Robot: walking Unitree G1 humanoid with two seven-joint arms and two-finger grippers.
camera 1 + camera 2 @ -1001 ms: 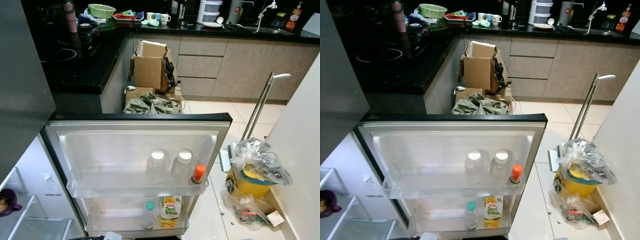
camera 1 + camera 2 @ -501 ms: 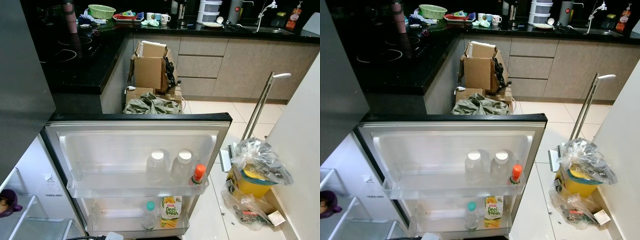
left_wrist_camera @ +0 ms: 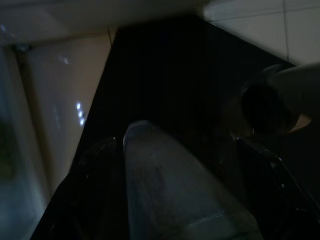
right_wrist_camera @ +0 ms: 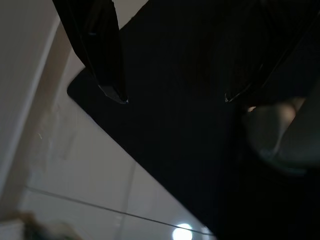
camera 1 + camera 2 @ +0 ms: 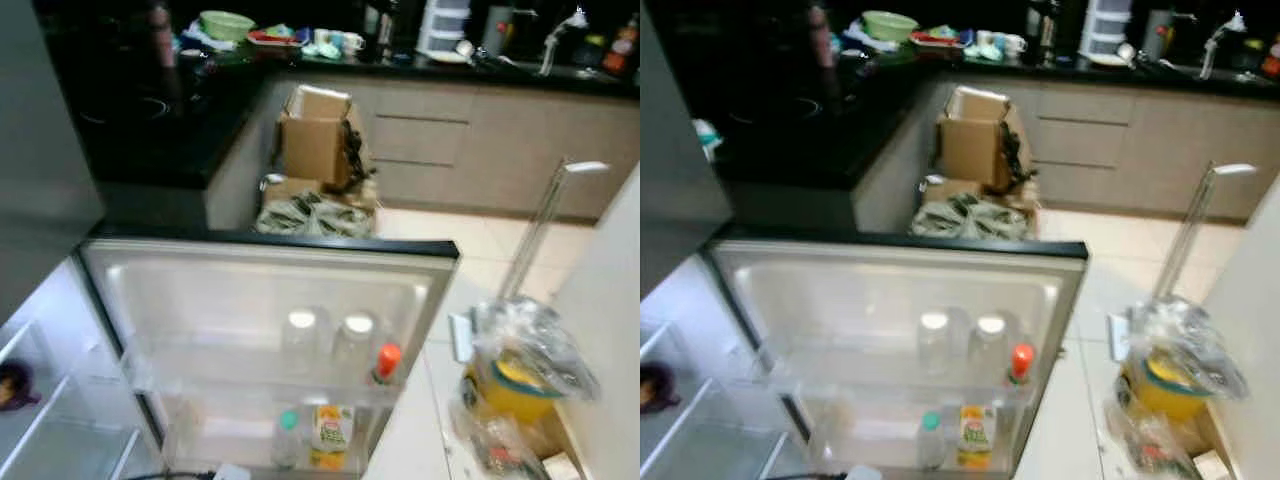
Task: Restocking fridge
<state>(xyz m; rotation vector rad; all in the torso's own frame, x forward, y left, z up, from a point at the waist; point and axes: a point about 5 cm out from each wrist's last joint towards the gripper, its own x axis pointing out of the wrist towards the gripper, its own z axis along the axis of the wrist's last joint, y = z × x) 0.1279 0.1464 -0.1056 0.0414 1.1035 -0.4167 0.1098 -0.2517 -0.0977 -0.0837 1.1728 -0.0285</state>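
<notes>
The fridge door (image 5: 270, 247) stands wide open before me. Its upper shelf holds two clear bottles with white caps (image 5: 301, 338) and a small orange-capped bottle (image 5: 386, 360). On the lower shelf stand a green-capped bottle (image 5: 287, 436) and a juice carton (image 5: 330, 432). In the dark left wrist view, my left gripper (image 3: 175, 165) flanks a pale, clear bottle (image 3: 160, 185) and seems shut on it. A white part of my own arm peeks in at the bottom edge of the left eye view. My right gripper (image 4: 172, 98) hangs open over the floor with nothing between its fingers.
A purple object (image 5: 12, 385) sits on a fridge shelf at left. Cardboard boxes (image 5: 315, 140) and a crumpled bag (image 5: 315, 215) lie behind the door, beside the black counter (image 5: 150, 130). A plastic-wrapped yellow bucket (image 5: 525, 370) and a long-handled dustpan (image 5: 545, 220) stand at right.
The whole picture has shifted a little and gone blurred, so the camera is moving. The door and the items on its shelves have stayed in place.
</notes>
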